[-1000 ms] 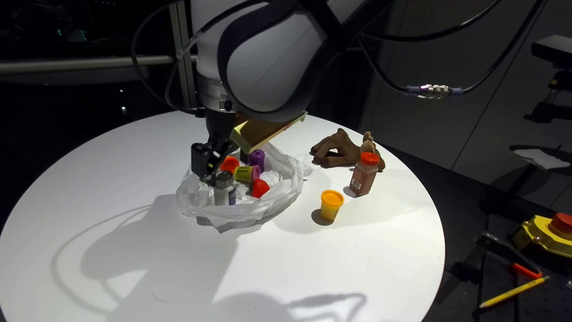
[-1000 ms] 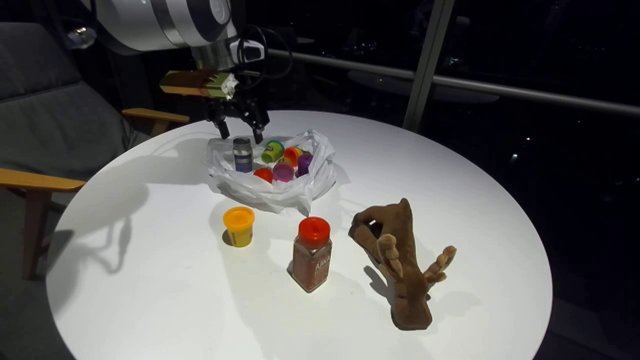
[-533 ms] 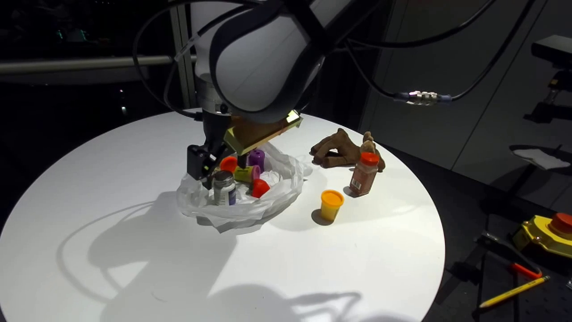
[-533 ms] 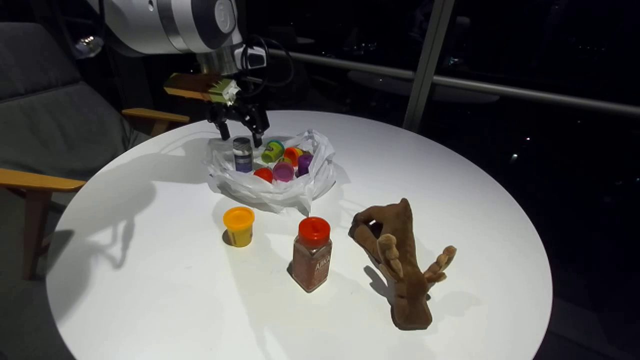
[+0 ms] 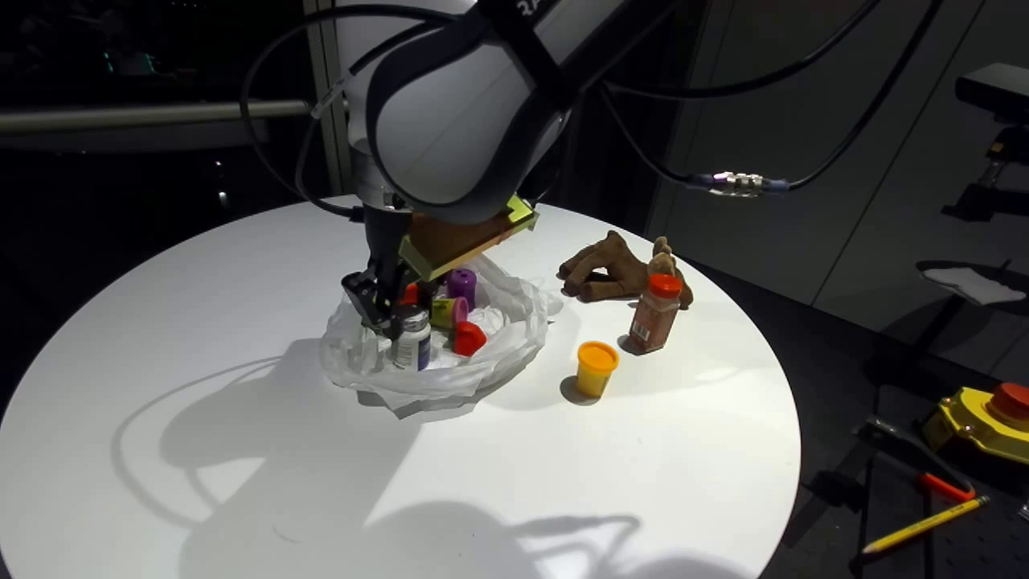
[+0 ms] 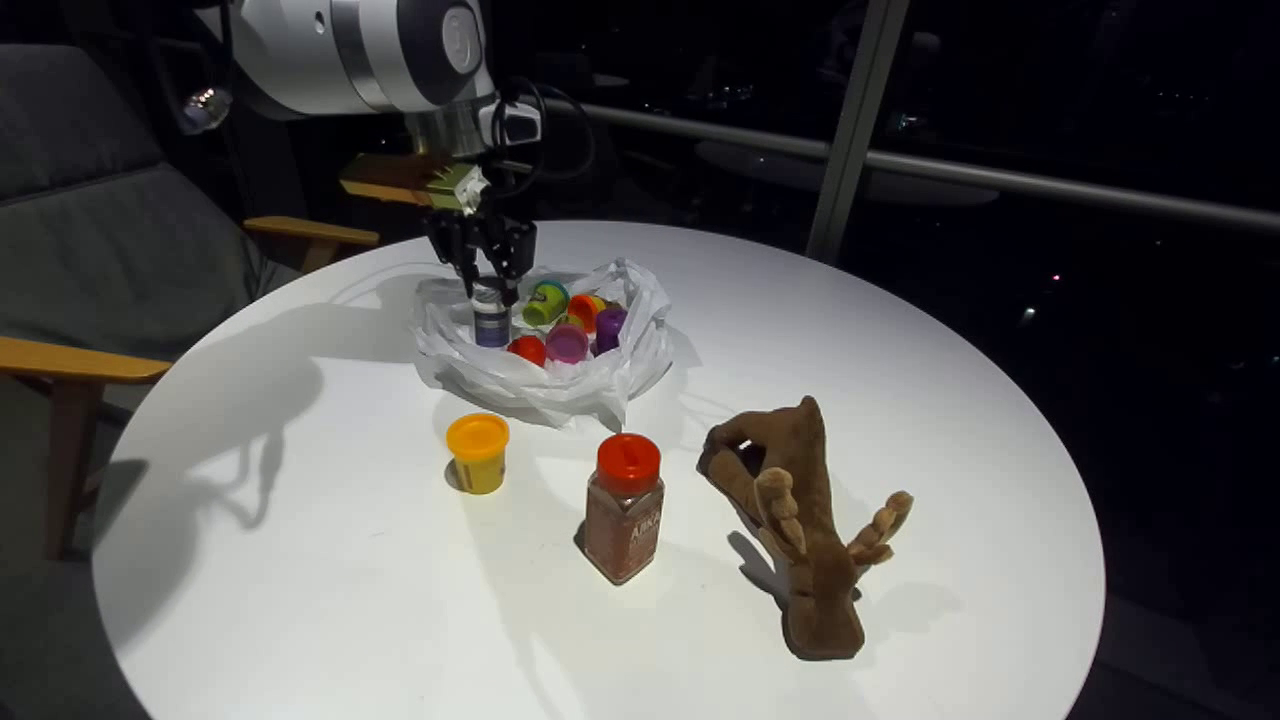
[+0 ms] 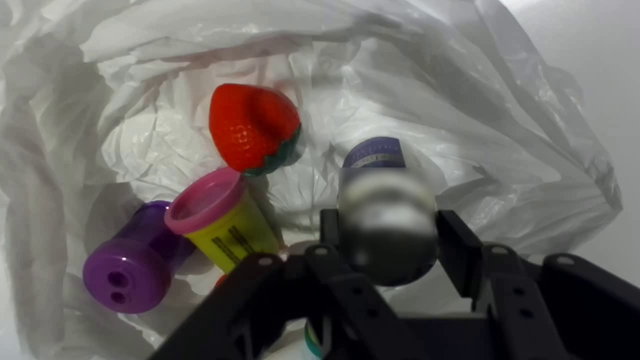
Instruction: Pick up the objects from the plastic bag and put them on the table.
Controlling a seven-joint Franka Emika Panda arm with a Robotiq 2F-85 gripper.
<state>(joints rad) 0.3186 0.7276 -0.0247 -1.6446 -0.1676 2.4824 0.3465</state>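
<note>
Left to right in an exterior view: orange tub (image 6: 478, 457) out on the table (image 6: 400, 620); jar (image 6: 491, 327) inside the bag (image 6: 540, 400), upright, gripper (image 6: 491, 290) above it with fingers (image 7: 457, 250) pinching its dark top from both sides; then, also in the bag, strawberry (image 6: 527, 350), green tub (image 6: 545, 303), pink-rimmed tub (image 6: 567, 343) and purple piece (image 6: 610, 330); shaker (image 6: 622, 525) and brown animal (image 6: 818, 510) on the table. Risks (judgement): grip sits high on a smooth, round top, so the jar may slip or swing once lifted; bag film lies loose round the jar, and if a fingertip snags it the bag could come up and tip out the rest. Both-sided contact shows in the wrist view and in one exterior view. The wrist view has no shaker, animal or orange tub, and of the green tub, it seems, only rim.
</note>
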